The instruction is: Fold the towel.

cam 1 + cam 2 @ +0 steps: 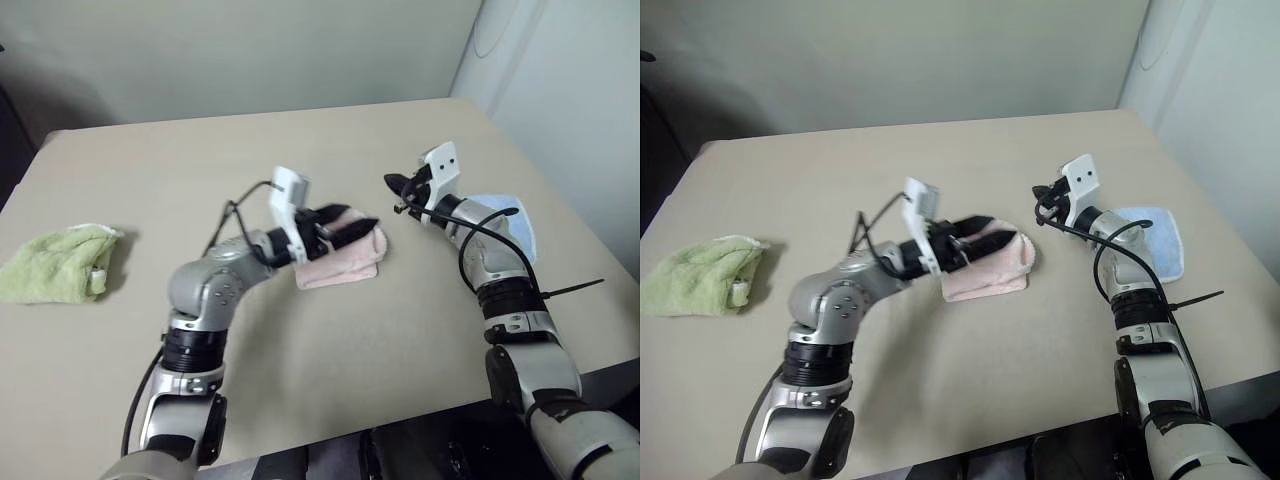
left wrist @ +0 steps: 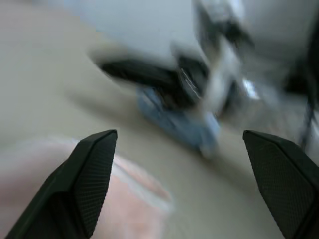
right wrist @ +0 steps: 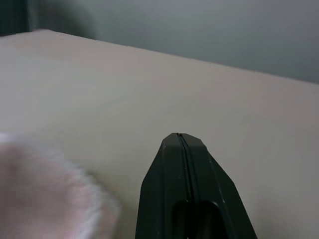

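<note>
The towel [image 1: 985, 268] is lying folded into a small pink bundle near the middle of the tabletop [image 1: 970, 380], between the two arms. The left end effector [image 1: 345, 222] is hovering over the bundle's near-left edge with its fingers [image 2: 89, 174] spread wide, gripping nothing. The right end effector [image 1: 392, 183] is hanging just beyond the bundle's far right side, its fingers pressed together and empty. A green cloth [image 1: 55, 262] is sitting well off to the left, and a blue cloth [image 1: 1152, 240] is lying under the right forearm. The towel is looking soft, light and limp, so it will likely sag and unfold if lifted by one layer; pinching a corner through all layers seems safest.
</note>
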{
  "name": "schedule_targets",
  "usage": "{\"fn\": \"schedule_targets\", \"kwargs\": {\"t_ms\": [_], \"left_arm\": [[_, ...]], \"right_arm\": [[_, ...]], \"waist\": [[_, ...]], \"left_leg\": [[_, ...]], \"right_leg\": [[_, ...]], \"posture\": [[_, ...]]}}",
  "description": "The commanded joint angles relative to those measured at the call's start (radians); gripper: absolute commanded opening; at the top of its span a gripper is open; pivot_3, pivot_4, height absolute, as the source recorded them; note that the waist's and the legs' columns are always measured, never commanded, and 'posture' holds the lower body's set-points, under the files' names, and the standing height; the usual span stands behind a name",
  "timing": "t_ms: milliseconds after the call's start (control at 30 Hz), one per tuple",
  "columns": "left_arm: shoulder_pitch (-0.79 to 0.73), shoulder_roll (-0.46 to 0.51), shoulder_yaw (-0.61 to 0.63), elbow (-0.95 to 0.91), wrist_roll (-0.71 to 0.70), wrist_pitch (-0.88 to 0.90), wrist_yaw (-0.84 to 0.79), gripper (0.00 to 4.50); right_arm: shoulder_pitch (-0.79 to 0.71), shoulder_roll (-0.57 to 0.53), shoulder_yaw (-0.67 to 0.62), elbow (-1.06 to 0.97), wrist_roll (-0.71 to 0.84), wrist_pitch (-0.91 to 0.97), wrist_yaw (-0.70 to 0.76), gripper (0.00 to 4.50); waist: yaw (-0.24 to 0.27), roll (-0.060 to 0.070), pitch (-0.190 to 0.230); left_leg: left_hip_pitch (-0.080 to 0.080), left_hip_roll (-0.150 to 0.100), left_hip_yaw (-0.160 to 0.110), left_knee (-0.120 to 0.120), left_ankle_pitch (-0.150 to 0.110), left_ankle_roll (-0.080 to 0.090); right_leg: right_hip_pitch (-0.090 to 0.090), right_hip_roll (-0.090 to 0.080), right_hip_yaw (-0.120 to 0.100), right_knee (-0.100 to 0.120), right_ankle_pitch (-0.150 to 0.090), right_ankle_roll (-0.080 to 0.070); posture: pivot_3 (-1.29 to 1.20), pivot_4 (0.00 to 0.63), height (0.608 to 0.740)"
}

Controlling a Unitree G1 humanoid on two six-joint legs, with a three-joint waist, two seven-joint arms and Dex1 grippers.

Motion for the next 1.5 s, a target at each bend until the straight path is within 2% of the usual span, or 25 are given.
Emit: {"fn": "schedule_targets", "kwargs": {"t_ms": [33, 233, 333, 367, 500, 600, 800, 833, 1000, 1100, 1200, 1300, 1400, 1500], "left_arm": [[0.007, 0.06, 0.04, -0.015, 0.06, -0.064, 0.029, 3.49], [0.035, 0.125, -0.043, 0.034, 0.172, -0.158, -0.048, 1.33], [0.045, 0.141, -0.181, 0.12, 0.302, -0.236, -0.096, 0.23], [0.04, 0.139, -0.215, 0.155, 0.338, -0.259, -0.102, 0.05], [0.0, 0.071, -0.233, 0.311, 0.377, -0.312, -0.109, 0.05], [-0.012, 0.055, -0.256, 0.413, 0.432, -0.339, -0.108, 0.05], [0.0, 0.031, -0.237, 0.476, 0.46, -0.366, -0.108, 0.05], [0.008, 0.026, -0.217, 0.455, 0.442, -0.37, -0.109, 0.05], [0.039, -0.014, -0.001, 0.234, 0.194, -0.288, -0.102, 0.05], [0.062, -0.004, 0.153, 0.09, 0.017, -0.185, -0.044, 0.05], [0.101, 0.045, 0.242, 0.032, -0.05, -0.096, 0.024, 0.0], [0.119, 0.073, 0.331, 0.051, -0.147, 0.03, 0.115, 0.0], [0.123, 0.076, 0.386, 0.097, -0.237, 0.164, 0.195, 0.57], [0.128, 0.058, 0.393, 0.106, -0.303, 0.274, 0.259, 1.66]], "right_arm": [[0.023, -0.019, 0.027, -0.114, 0.038, 0.058, 0.073, 0.0], [0.053, -0.001, 0.062, -0.219, 0.068, 0.126, 0.116, 0.0], [0.087, 0.025, 0.122, -0.224, 0.032, 0.117, 0.112, 0.0], [0.093, 0.032, 0.139, -0.206, 0.014, 0.102, 0.104, 0.0], [0.082, 0.062, 0.156, -0.044, -0.014, 0.072, 0.083, 0.0], [0.084, 0.062, 0.179, 0.066, -0.05, 0.026, 0.086, 0.0], [0.097, 0.073, 0.18, 0.159, -0.076, -0.038, 0.077, 0.0], [0.099, 0.071, 0.174, 0.152, -0.075, -0.048, 0.075, 0.0], [0.11, 0.045, 0.118, -0.001, 0.002, -0.013, 0.111, 0.0], [0.123, 0.011, 0.085, -0.137, 0.069, 0.069, 0.149, 0.0], [0.123, -0.022, 0.067, -0.206, 0.107, 0.14, 0.165, 0.61], [0.114, -0.043, 0.066, -0.226, 0.118, 0.167, 0.174, 1.56], [0.091, -0.041, 0.057, -0.202, 0.109, 0.155, 0.154, 2.58], [0.056, -0.022, 0.04, -0.156, 0.088, 0.114, 0.095, 3.7]], "waist": [[0.0, 0.0, 0.0], [0.002, 0.0, 0.0], [0.004, 0.0, 0.0], [0.004, 0.0, 0.0], [0.005, 0.0, 0.0], [0.007, 0.0, 0.0], [0.006, 0.0, -0.002], [0.006, 0.0, -0.002], [0.006, 0.0, -0.001], [0.006, 0.0, -0.001], [0.005, 0.0, -0.001], [0.003, 0.0, -0.001], [0.003, 0.0, -0.001], [0.005, 0.0, -0.001]], "left_leg": [[0.0, 0.0, 0.0, 0.0, 0.0, 0.0], [-0.001, 0.0, 0.0, 0.003, -0.001, 0.001], [0.0, 0.0, -0.001, 0.005, -0.001, 0.002], [0.0, 0.0, -0.001, 0.006, -0.002, 0.003], [0.0, 0.0, -0.002, 0.007, -0.003, 0.006], [-0.001, 0.0, -0.002, 0.007, -0.003, 0.006], [0.004, 0.0, -0.002, 0.006, -0.004, 0.008], [0.005, 0.0, -0.002, 0.006, -0.007, 0.014], [0.004, 0.0, -0.001, 0.007, -0.007, 0.014], [-0.001, -0.001, -0.001, 0.006, -0.001, 0.003], [-0.002, -0.001, 0.0, 0.006, 0.0, 0.003], [0.003, -0.001, 0.0, 0.005, 0.0, 0.003], [0.003, -0.001, 0.0, 0.006, 0.0, 0.003], [0.003, -0.001, 0.0, 0.006, 0.001, 0.004]], "right_leg": [[0.0, 0.0, 0.0, 0.0, 0.0, 0.0], [0.0, 0.0, 0.0, 0.0, 0.001, 0.001], [0.002, 0.0, 0.0, -0.001, 0.001, 0.002], [0.003, 0.0, 0.0, -0.001, 0.001, 0.002], [0.003, 0.0, 0.0, -0.001, 0.003, 0.003], [0.003, -0.001, 0.0, -0.001, 0.003, 0.003], [0.007, -0.001, 0.0, -0.001, 0.003, 0.003], [0.009, -0.001, 0.0, -0.001, 0.003, 0.003], [0.008, -0.001, 0.0, -0.002, 0.004, 0.003], [0.004, -0.001, -0.001, -0.002, 0.004, 0.003], [0.004, -0.001, 0.0, -0.004, 0.004, 0.003], [0.008, -0.001, 0.0, -0.005, 0.004, 0.003], [0.008, -0.001, 0.0, -0.004, 0.004, 0.004], [0.008, -0.001, 0.0, -0.003, 0.005, 0.004]], "posture": [[0.0, 0.15, 0.74], [0.0, 0.15, 0.74], [0.0, 0.15, 0.74], [0.0, 0.15, 0.74], [0.0, 0.15, 0.74], [0.0, 0.15, 0.74], [0.0, 0.15, 0.74], [0.0, 0.15, 0.74], [0.0, 0.15, 0.74], [0.0, 0.15, 0.74], [0.0, 0.15, 0.74], [0.0, 0.15, 0.74], [0.0, 0.15, 0.74], [0.0, 0.15, 0.74]]}}
